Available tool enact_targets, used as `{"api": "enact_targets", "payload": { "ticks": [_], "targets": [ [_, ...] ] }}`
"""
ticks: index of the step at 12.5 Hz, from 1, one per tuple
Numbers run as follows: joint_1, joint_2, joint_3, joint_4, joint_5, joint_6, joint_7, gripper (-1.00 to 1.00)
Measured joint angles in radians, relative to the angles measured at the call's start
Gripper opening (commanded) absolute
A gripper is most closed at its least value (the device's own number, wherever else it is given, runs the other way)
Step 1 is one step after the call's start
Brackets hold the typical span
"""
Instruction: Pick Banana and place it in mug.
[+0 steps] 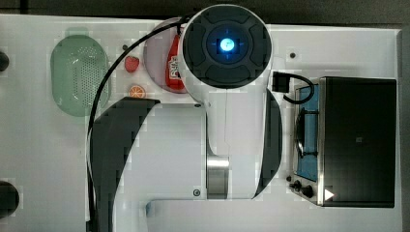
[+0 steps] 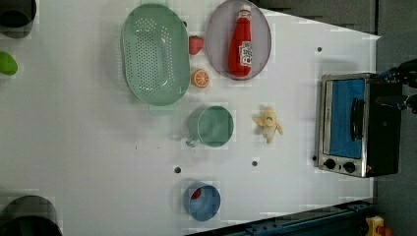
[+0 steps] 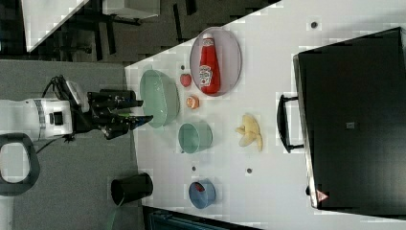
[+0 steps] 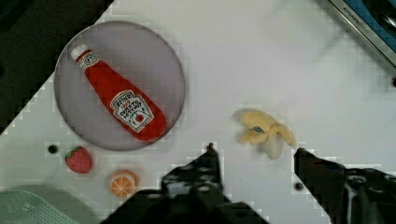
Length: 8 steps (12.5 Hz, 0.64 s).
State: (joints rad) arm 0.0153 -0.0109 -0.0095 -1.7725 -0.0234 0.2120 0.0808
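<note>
The banana [image 2: 268, 124] lies on the white counter [image 2: 88, 147], between the mug [image 2: 212, 126] and the toaster oven [image 2: 350, 125], apart from both. The gripper [image 4: 254, 156] hovers above it, its fingers [image 4: 208, 163] spread open and holding nothing.

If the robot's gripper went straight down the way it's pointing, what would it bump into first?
Probably the bare white table right beside the banana; the open gripper hangs well above it, so depth is uncertain.
</note>
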Motion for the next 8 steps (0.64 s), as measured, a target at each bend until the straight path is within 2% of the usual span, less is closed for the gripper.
{"api": "enact_targets", "payload": {
  "ticks": [1,2,4,6,8],
  "targets": [
    [0.024,-0.143,-0.041,-0.156,0.012,-0.125,-0.001,0.56],
    [0.009,-0.276,-0.054,-0.243,0.007,-0.249,-0.007,0.93],
    [-0.019,-0.419,-0.061,-0.282,0.02,-0.273,-0.019,1.0],
    [-0.031,-0.41,-0.066,-0.22,0.014,-0.18,-0.065,1.0],
    [-0.03,-0.378,-0.061,-0.265,0.013,-0.052,-0.08,1.0]
  ]
}}
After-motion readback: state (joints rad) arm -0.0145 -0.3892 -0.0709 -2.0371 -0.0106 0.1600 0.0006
